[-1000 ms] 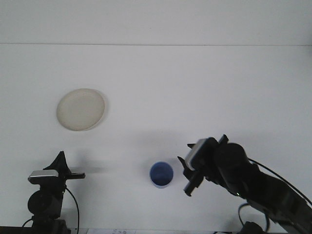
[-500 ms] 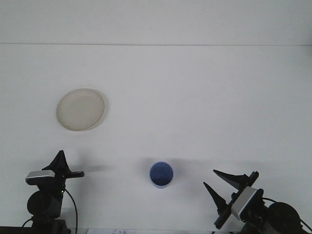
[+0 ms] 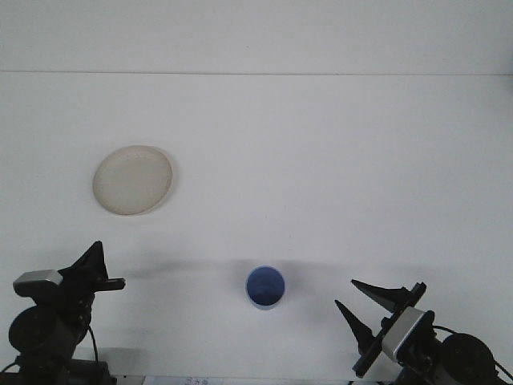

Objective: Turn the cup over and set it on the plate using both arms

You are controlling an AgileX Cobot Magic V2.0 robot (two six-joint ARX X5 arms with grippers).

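A blue cup [image 3: 264, 287] stands upright on the white table near the front edge, its opening facing up. A round cream plate [image 3: 133, 180] lies flat at the left, farther back. My right gripper [image 3: 346, 293] is raised well above the table at the front right, open, its two dark pointed fingers aimed left toward the cup with a clear gap to it. My left gripper [image 3: 109, 265] is at the front left corner, nearly closed and holding nothing, well short of the plate and far left of the cup.
The white table [image 3: 321, 160] stretches back to a pale wall. Cables trail from both arm bases at the bottom edge.
The right gripper pulled back from beside the cup to the front right, then held still. The left arm has shifted left and up. Cup and plate have not moved.
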